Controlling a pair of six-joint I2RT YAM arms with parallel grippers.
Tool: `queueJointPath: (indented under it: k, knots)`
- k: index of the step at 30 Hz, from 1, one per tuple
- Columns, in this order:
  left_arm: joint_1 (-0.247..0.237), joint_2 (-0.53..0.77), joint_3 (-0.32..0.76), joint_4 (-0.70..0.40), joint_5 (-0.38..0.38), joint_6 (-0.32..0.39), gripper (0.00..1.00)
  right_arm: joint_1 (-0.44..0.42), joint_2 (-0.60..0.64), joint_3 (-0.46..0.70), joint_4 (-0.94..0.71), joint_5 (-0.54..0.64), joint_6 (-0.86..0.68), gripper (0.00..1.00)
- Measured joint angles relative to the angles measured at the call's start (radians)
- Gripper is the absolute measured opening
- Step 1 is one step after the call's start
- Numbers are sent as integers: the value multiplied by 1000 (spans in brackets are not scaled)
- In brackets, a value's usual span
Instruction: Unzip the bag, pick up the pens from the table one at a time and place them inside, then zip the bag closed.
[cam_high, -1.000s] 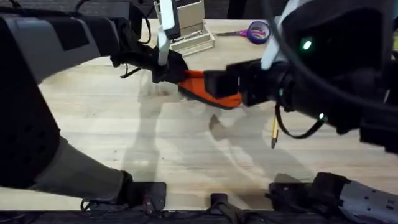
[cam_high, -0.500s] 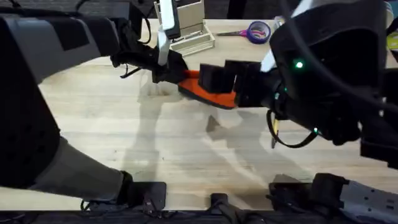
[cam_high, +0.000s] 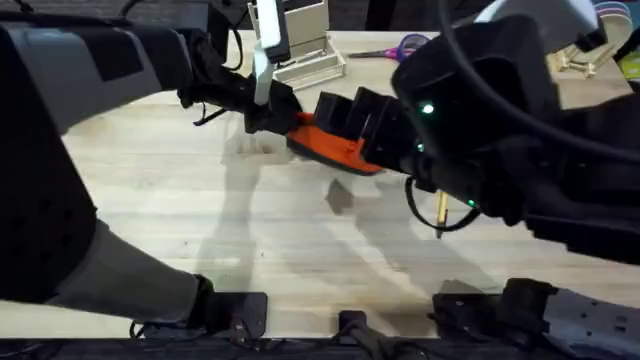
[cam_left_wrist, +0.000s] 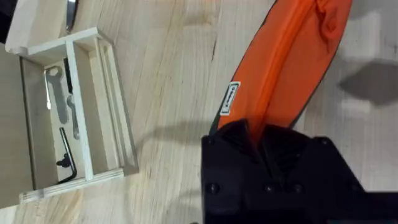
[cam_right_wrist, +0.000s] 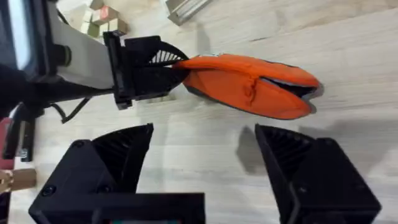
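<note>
The orange bag is at the middle back, its left end held up off the table. My left gripper is shut on its left end; in the left wrist view the bag runs out from between the black fingers. My right gripper hovers open above the bag, with nothing between its fingers. In the right wrist view the bag gapes at the end away from the left gripper. In the overhead view the right gripper covers the bag's right part. One pen lies to the right, partly under the right arm.
A wooden tray with small metal tools stands behind the bag. Purple-handled scissors lie at the back edge. The right arm hangs large and dark over the table's right half. Bare wood stretches in front of the bag.
The right arm has swung left, bringing its open gripper over the bag's right part. The left gripper and the bag have stayed in place.
</note>
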Motion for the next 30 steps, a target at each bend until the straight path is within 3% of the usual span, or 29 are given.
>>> queueJointPath:
  k: [16, 30]
  knots:
    - [0, 0, 0, 0, 0, 0, 43, -70, 184, 0, 9, 3, 11, 997]
    - [0, 0, 0, 0, 0, 0, 43, -80, 306, 0, 81, 3, 13, 988]
